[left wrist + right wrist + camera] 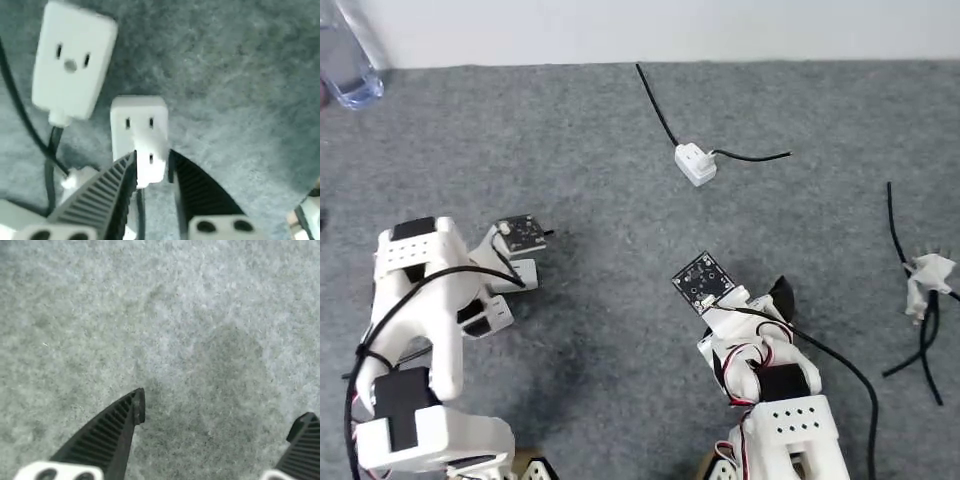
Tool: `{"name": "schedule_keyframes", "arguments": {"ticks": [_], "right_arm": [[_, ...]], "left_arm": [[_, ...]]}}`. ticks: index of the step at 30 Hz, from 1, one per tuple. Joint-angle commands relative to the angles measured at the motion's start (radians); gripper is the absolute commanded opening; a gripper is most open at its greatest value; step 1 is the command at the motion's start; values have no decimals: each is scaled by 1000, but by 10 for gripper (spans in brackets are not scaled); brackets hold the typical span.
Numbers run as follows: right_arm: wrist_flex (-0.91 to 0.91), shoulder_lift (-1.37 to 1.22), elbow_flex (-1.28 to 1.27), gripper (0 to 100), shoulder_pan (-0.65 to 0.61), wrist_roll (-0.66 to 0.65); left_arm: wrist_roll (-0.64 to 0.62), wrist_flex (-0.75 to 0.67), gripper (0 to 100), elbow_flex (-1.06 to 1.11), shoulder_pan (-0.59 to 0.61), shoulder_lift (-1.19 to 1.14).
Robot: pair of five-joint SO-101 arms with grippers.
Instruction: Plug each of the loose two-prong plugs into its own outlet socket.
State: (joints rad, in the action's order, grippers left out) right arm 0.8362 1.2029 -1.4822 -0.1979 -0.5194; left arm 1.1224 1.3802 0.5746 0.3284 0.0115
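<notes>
Jaws of left gripper (151,165) part open over white outlet socket (138,127), right gripper (220,405) spread wide over carpet (150,315), loose plug (928,272) at three o'clock

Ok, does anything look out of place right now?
Nothing looks damaged. One plug lies at the far right of the table, tangled in black cable. The left gripper is over a small socket block, not a plug.

Clear bottle (345,70) cut off at edge, plug (927,272) prongs too small to tell
</notes>
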Motion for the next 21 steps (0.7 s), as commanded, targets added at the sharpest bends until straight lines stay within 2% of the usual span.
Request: {"name": "schedule_keyframes", "arguments": {"ticks": [1,6,10,21], "right_arm": [[-19,12,6,430,-5,-12],[-19,12,6,430,-5,-12],[-16,12,6,430,-5,-12],[-18,12,6,430,-5,-12]], "left_arm": [[12,-9,131,24,8,5],[12,-12,130,53,-18,5],[12,-87,130,58,-15,3],[12,-176,130,143,-31,3]]}}
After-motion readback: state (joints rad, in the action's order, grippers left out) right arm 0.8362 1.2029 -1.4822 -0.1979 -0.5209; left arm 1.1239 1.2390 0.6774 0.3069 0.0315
